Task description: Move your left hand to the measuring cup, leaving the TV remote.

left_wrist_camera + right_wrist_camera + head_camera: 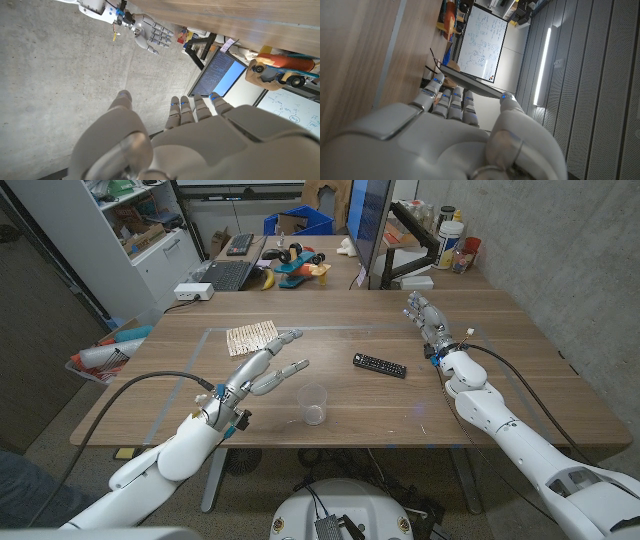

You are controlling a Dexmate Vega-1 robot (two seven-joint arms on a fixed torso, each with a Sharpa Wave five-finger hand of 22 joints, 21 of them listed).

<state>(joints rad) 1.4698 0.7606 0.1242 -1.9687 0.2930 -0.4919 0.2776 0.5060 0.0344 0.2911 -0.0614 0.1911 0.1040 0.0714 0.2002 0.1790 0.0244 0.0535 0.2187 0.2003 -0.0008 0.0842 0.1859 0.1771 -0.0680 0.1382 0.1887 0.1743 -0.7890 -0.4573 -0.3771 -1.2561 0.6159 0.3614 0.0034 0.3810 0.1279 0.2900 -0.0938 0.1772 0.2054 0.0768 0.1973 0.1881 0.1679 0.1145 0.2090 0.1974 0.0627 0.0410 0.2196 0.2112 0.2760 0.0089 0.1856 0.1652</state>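
A clear plastic measuring cup [314, 405] stands upright near the table's front edge. A black TV remote [379, 365] lies flat to its right, further back. My left hand [263, 370] hovers open just left of and above the cup, fingers stretched toward the middle of the table and holding nothing; its palm [190, 145] shows in the left wrist view. My right hand [427, 319] stands open at the right side of the table, well clear of the remote, and is also seen across the table as the right hand [150, 33].
A small block of wooden clothespins [251, 335] lies behind my left hand. A monitor [368, 225], keyboard [226, 275], toys [292, 264] and bottles [450, 235] crowd the table's far edge. A concrete wall runs along the right side.
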